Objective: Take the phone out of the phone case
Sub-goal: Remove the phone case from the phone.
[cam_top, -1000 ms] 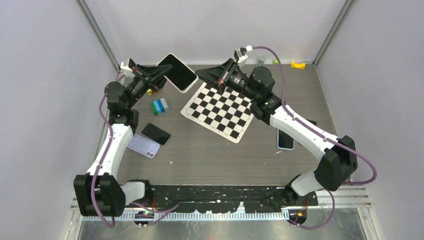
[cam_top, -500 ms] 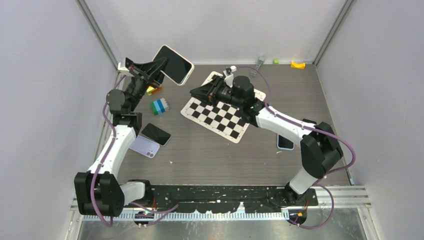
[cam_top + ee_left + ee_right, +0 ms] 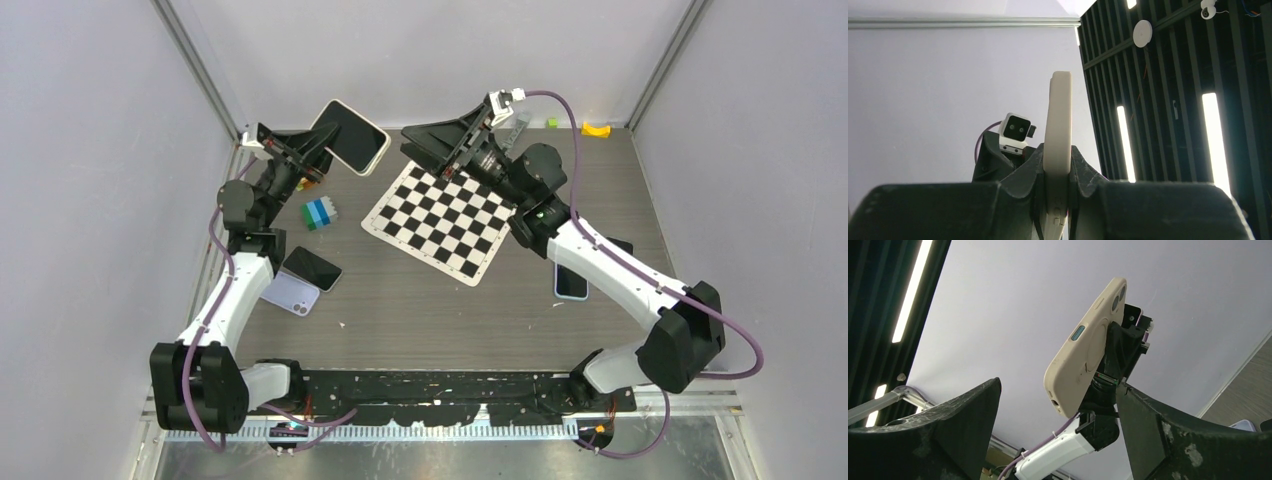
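A phone (image 3: pixel 350 136) with a dark screen sits in a beige phone case (image 3: pixel 1088 350) and is held up in the air at the back left. My left gripper (image 3: pixel 320 147) is shut on the case's long side. In the left wrist view the case (image 3: pixel 1058 120) stands edge-on between the fingers of that gripper (image 3: pixel 1057 156). My right gripper (image 3: pixel 412 142) is open and raised just right of the phone, apart from it. In the right wrist view the case's back with its camera holes shows beyond the wide-apart fingers of the right gripper (image 3: pixel 1058 386).
A checkered mat (image 3: pixel 440 220) lies in the middle of the table. A blue-green block (image 3: pixel 320 213), a black phone (image 3: pixel 312 268) and a lilac phone (image 3: pixel 288 293) lie at the left. Another phone (image 3: pixel 570 283) lies under the right arm. A yellow piece (image 3: pixel 596 128) sits at the back right.
My right gripper has opened wide and risen a little. The left gripper still holds the cased phone, shifted slightly.
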`<control>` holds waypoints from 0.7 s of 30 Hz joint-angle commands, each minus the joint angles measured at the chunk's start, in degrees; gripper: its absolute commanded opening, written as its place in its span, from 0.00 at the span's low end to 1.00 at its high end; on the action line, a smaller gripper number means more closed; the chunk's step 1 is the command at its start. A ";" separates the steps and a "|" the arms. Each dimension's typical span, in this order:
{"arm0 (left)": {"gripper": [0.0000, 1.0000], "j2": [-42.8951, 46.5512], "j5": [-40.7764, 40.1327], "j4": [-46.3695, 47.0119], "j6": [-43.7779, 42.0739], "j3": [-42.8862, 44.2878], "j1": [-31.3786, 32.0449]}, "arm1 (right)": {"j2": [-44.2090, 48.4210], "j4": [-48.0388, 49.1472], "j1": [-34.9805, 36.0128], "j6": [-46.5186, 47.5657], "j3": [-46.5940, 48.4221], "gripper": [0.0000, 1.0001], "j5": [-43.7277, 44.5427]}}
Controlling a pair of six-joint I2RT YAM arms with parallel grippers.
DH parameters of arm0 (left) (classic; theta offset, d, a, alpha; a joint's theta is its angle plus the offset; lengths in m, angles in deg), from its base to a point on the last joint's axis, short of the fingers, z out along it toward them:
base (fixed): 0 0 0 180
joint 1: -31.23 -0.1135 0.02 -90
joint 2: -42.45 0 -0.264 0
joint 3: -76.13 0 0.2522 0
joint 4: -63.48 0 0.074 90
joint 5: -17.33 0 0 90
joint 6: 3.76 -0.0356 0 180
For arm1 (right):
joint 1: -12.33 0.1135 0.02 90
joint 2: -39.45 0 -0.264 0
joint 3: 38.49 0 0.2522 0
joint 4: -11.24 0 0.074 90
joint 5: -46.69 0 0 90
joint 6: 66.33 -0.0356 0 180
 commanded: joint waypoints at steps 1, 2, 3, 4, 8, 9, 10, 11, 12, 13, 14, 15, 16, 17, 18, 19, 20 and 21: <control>0.00 1.18 0.21 3.31 1.14 0.88 0.20 | -1.49 2.00 1.62 2.31 3.02 0.89 -2.33; 0.00 1.24 0.22 3.30 1.10 0.86 0.16 | -1.73 1.34 1.96 2.41 3.93 0.88 -2.53; 0.00 1.34 0.22 3.23 1.06 0.86 0.18 | -2.22 -0.01 2.07 2.70 4.33 0.85 -2.61; 0.00 1.49 0.22 3.15 1.06 0.86 0.20 | -2.72 -0.50 2.29 2.78 4.98 0.83 -2.60; 0.00 2.05 0.40 2.95 1.06 0.86 0.14 | -3.98 -1.93 2.49 2.04 6.05 0.70 -2.24; 0.00 2.15 0.40 2.95 1.10 0.79 0.12 | -4.12 -2.83 2.55 1.76 6.29 0.66 -2.07; 0.00 2.30 0.40 2.95 1.14 0.82 0.16 | -4.34 -3.36 2.61 1.65 6.47 0.63 -1.59; 0.00 2.44 0.40 2.95 1.14 0.86 0.19 | -4.43 -4.42 2.62 1.46 6.57 0.60 -1.35; 0.00 2.57 0.40 2.95 1.22 0.93 0.13 | -4.68 -5.03 2.62 1.28 6.62 0.58 -0.79; 0.00 2.69 0.40 2.99 1.43 0.99 0.17 | -4.73 -6.42 2.62 0.77 6.55 0.53 -0.42; 0.00 2.81 0.40 3.02 1.55 1.07 0.19 | -5.10 -6.83 2.62 0.37 6.47 0.51 -0.01; 0.00 2.86 0.40 3.10 1.70 1.24 0.22 | -5.38 -7.11 2.62 -0.64 6.13 0.45 0.06; 0.00 2.96 0.35 3.16 1.87 1.41 0.27 | -5.93 -7.17 2.62 -1.35 5.91 0.42 0.26; 0.00 2.95 0.21 3.56 2.29 1.55 0.37 | -6.28 -6.86 2.58 -3.16 5.24 0.35 0.32; 0.00 2.97 -0.30 4.25 2.69 1.64 0.44 | -7.07 -6.52 2.61 -5.13 4.90 0.32 0.37; 0.00 2.96 -0.81 5.06 3.31 1.72 0.62 | -7.51 -5.52 2.62 -6.32 4.20 0.27 0.29; 0.00 2.86 -1.38 5.95 4.10 1.74 0.81 | -8.54 -4.62 2.62 -8.88 3.76 0.24 -0.01; 0.00 2.88 -2.19 7.00 4.85 1.66 0.96 | -9.04 -2.36 2.62 -10.48 2.49 0.20 0.01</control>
